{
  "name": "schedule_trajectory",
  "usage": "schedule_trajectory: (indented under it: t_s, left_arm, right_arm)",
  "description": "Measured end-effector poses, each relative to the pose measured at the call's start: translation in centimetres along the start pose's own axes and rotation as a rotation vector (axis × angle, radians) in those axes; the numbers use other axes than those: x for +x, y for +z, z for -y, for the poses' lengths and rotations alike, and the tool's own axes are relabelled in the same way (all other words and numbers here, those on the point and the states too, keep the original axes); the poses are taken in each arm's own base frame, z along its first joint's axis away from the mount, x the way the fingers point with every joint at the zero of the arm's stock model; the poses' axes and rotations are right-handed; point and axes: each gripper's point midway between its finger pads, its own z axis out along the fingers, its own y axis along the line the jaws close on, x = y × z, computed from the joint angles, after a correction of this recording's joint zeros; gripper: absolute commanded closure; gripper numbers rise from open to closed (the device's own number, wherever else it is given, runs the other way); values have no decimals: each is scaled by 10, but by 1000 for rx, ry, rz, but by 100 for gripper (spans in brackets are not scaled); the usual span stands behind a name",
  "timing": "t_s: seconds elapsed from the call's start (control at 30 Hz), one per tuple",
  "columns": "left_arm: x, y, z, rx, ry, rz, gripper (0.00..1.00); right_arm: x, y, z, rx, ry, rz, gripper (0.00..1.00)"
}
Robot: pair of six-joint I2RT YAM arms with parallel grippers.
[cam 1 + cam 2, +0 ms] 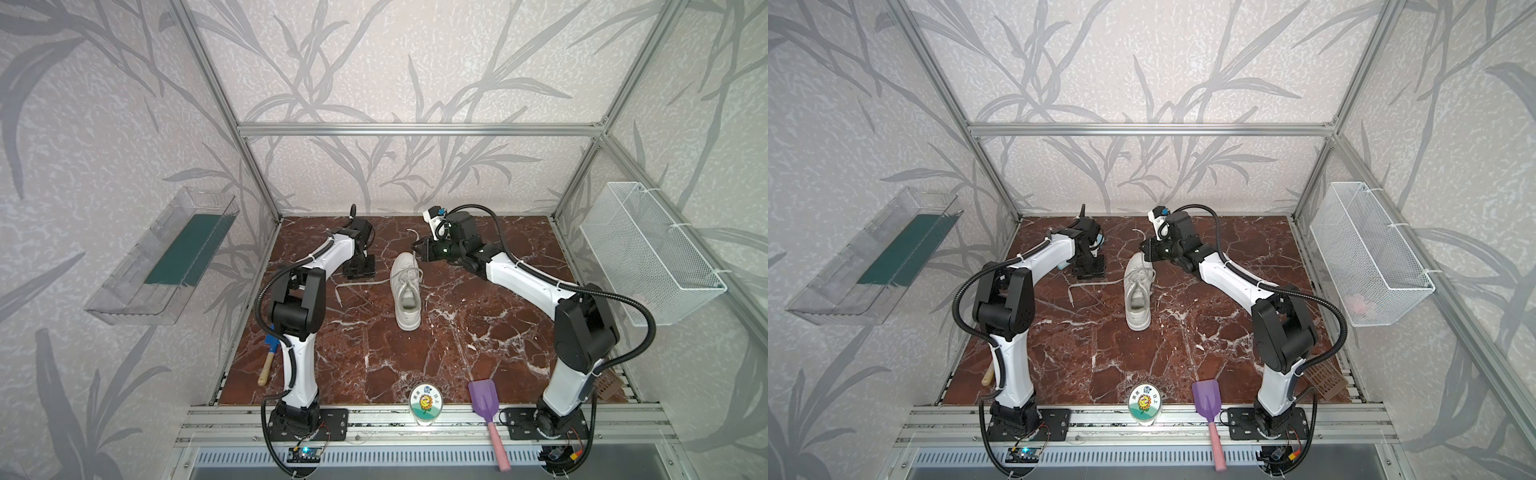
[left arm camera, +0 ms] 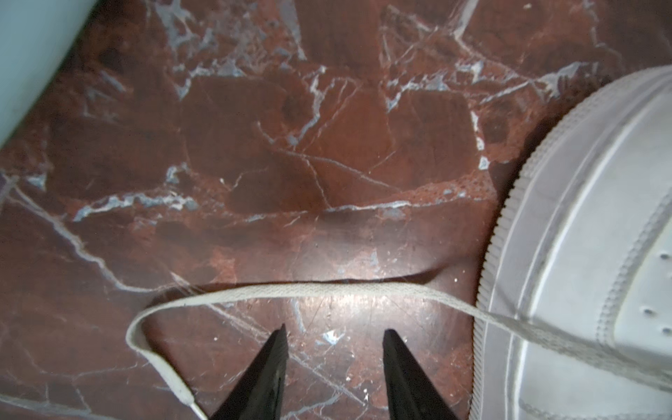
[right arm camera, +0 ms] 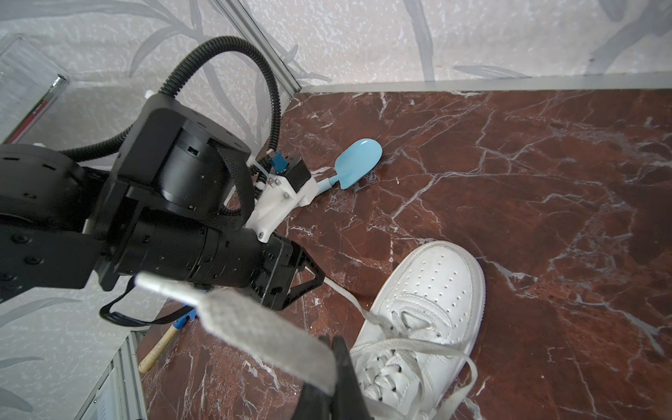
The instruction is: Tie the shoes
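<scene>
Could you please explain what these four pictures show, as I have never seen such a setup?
This is a robot with two arms on a marble-patterned table, each ending in a two-fingered gripper. Two pictures look down from overhead, nearly identical; two come from cameras on the wrists. A white sneaker stands in the middle, untied. The right gripper is shut on one lace end, held above the table. The left gripper is open, close to the other lace end, which lies flat on the table. A purple scoop and a round tub sit at the near edge.
</scene>
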Motion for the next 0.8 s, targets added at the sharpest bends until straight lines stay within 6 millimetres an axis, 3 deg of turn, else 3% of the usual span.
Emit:
schedule_trajectory:
  t_s: [0.8]
  left_arm:
    - [6,32,8,-61,55,-72,63]
  right_arm:
    - [-2,-3,6,-2,13,0,100]
